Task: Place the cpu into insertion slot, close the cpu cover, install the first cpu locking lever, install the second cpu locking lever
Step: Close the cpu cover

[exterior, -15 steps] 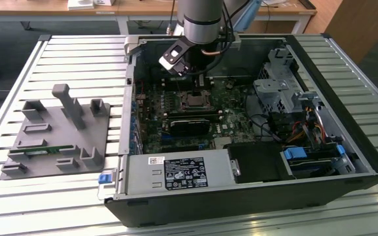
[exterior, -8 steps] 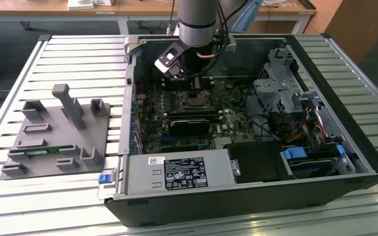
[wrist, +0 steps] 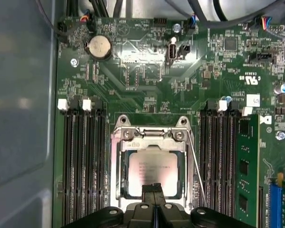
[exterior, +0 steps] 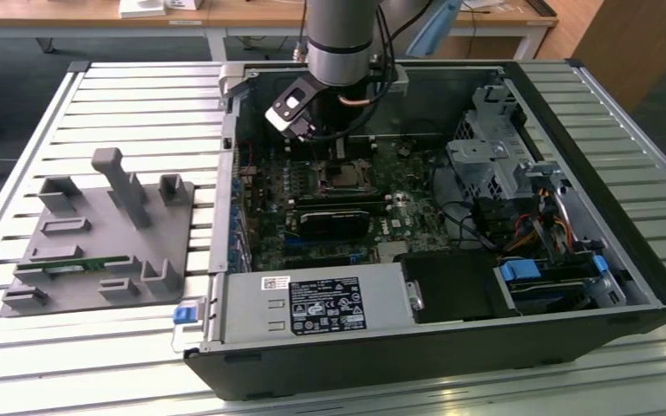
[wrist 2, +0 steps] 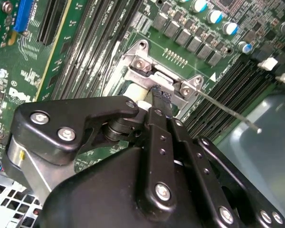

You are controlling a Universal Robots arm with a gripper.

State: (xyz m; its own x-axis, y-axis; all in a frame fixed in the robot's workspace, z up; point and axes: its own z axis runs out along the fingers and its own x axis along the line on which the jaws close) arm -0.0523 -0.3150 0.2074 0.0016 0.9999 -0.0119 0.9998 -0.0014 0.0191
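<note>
Your arm's black metal gripper hangs over the open computer case with its fingers pressed together and nothing between them. In the first wrist view the ribbed tips sit at the edge of the thin, silvery square cpu cover, on the side opposite the cover's two screw heads. You cannot tell whether they touch the metal. The cover lies flat over the black-framed insertion slot. Through its large window shows the cpu, a flat square chip with a matte silver-grey top, seated in the slot. Beside the cover a thin steel wire lever slants away over the long black memory slots. Around the cover spreads the glossy green motherboard, and beyond the screw side lies a round coin battery.
</note>
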